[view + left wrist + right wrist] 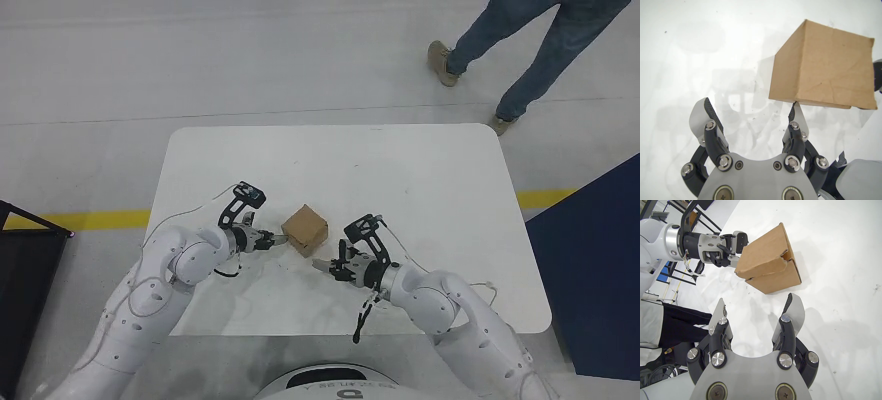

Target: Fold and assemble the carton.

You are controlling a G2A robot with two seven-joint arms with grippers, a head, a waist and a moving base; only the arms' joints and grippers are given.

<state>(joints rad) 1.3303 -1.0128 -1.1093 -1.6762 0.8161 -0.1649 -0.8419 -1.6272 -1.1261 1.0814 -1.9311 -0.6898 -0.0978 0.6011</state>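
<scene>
A small brown carton (305, 228) stands folded into a box shape near the middle of the white table (420, 180). In the right wrist view the carton (768, 262) has two side flaps meeting at a torn, slightly gaping seam. My left gripper (751, 109) is open, with one fingertip touching the lower corner of the carton (825, 70). The left gripper (738, 251) also appears at the carton's far side in the right wrist view. My right gripper (755, 305) is open just short of the carton, with nothing between its fingers. In the top view the left gripper (270, 240) and right gripper (325, 266) flank the carton.
The table's front edge (400, 330) runs beneath both arms. A dark frame (25, 250) stands on the floor beside the table's left side. A person stands on the floor beyond the far right corner.
</scene>
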